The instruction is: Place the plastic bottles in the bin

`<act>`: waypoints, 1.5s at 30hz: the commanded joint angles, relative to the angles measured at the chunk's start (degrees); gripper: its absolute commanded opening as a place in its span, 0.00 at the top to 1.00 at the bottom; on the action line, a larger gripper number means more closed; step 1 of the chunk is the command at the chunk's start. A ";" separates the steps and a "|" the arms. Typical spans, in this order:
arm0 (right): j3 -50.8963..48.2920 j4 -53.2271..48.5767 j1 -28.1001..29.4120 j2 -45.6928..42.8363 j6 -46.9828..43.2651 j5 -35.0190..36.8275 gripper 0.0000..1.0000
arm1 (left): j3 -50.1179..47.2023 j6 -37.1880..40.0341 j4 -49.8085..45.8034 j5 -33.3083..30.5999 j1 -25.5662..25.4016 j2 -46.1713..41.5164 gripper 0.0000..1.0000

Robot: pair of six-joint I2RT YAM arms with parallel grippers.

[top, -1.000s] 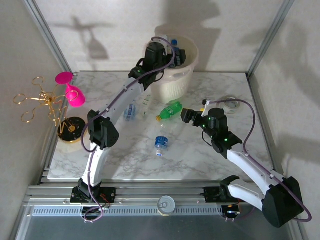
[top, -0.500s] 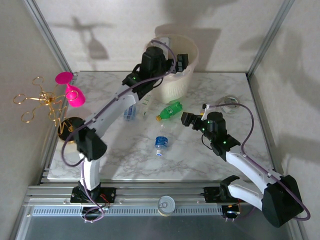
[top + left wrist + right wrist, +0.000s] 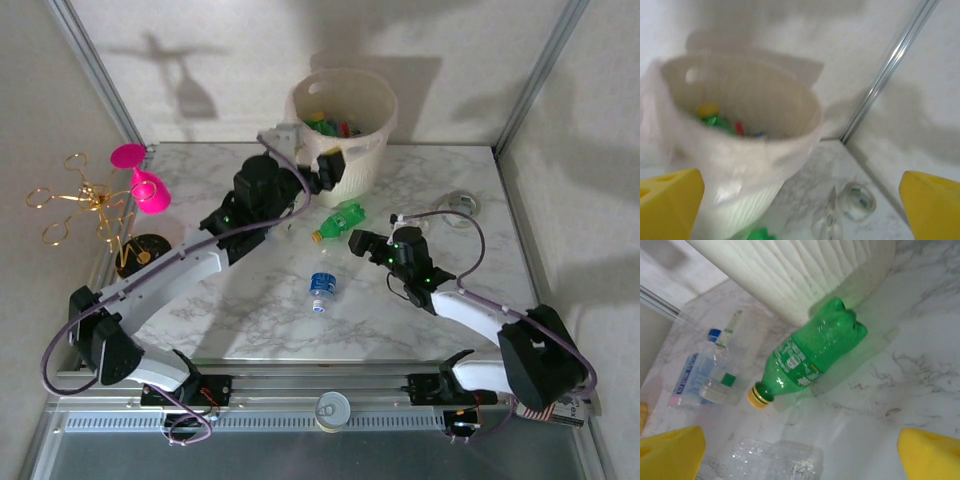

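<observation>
Spanning the floor of the enclosure, the marble desk [image 3: 400, 310] carries the bin [image 3: 345, 110] at its far edge, a round cream tub with a translucent bag folded over its rim. The left wrist view [image 3: 740, 165] shows its handle cutout and bulging liner. The right wrist view takes in only the ribbed lower wall [image 3: 805, 270]. The left pincer [image 3: 325, 172] sits just beside the bin's near-left wall. Its yellow fingertips [image 3: 667, 200] stand far apart at the edges of the left wrist picture, gripping nothing. The right pincer [image 3: 358, 240] lies nearer than the bin and slightly right of it, low over the desk. It is likewise spread wide [image 3: 800, 455] and empty. Inside the bin rests a jumble of bottles [image 3: 335, 127] in green, yellow and red, blurred in the left wrist view [image 3: 715, 117]. The green bottle [image 3: 340, 220] lies on its side just in front of the bin. Its base points at the bin's wall and its yellow cap away [image 3: 812, 357]. Whether it touches the wall cannot be told. Left of it, near the bin's foot, lie two clear bottles [image 3: 262, 222], one blue-labelled [image 3: 705, 375]. Another blue-labelled bottle [image 3: 321, 288] lies well in front of the bin. A clear tape ring [image 3: 460, 203] [image 3: 857, 200] sits right of the bin, and a pink goblet [image 3: 140, 180] stands far to its left.
</observation>
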 commanded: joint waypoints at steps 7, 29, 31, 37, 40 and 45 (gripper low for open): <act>10.12 1.18 1.17 12.12 5.65 0.35 0.01 | -24.91 -10.45 10.90 -6.13 -0.41 -10.60 0.00; 34.66 -14.41 1.21 38.38 15.10 8.43 0.05 | -52.38 -28.92 14.29 -16.77 -0.41 -26.66 0.00; 34.76 -14.41 1.20 39.15 15.62 9.38 0.06 | -52.47 -28.90 14.24 -16.79 -0.46 -26.67 0.01; 34.44 -14.01 1.21 40.84 16.44 9.08 0.13 | -53.22 -29.91 13.96 -16.68 -0.45 -27.00 0.00; 33.34 -13.25 1.12 40.60 16.90 8.71 0.18 | -53.74 -30.49 13.87 -16.85 -0.47 -27.77 0.01; 32.09 -12.37 0.66 39.41 17.49 8.68 0.22 | -54.14 -30.88 13.34 -17.64 -0.46 -29.17 0.00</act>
